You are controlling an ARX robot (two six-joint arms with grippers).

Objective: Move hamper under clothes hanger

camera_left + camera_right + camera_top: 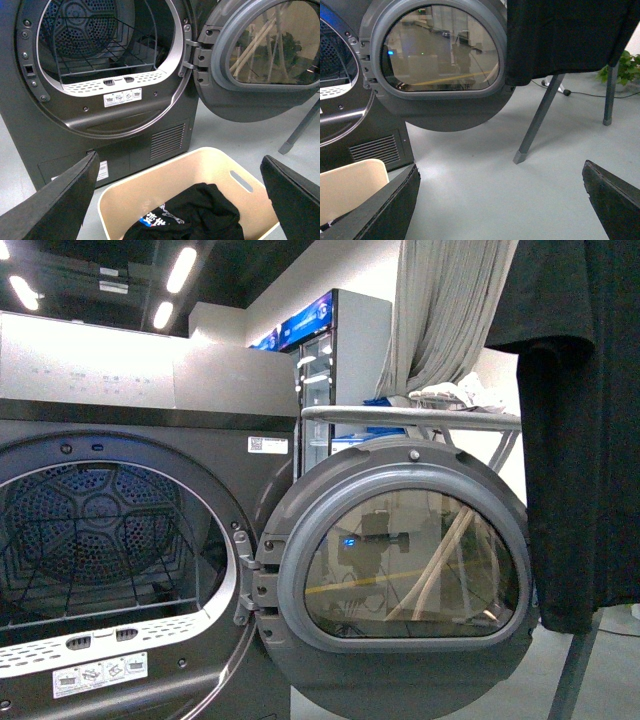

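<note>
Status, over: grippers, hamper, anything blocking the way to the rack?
Left gripper open, right gripper open, both empty. Hamper by dryer, black garment inside, not under rack. Open door hangs between them.

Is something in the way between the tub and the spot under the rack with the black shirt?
Nothing visible lies on the floor between the hamper and the clothes hanger. But the open dryer door hangs over that stretch, and the hanger's angled leg stands at its far edge.
</note>
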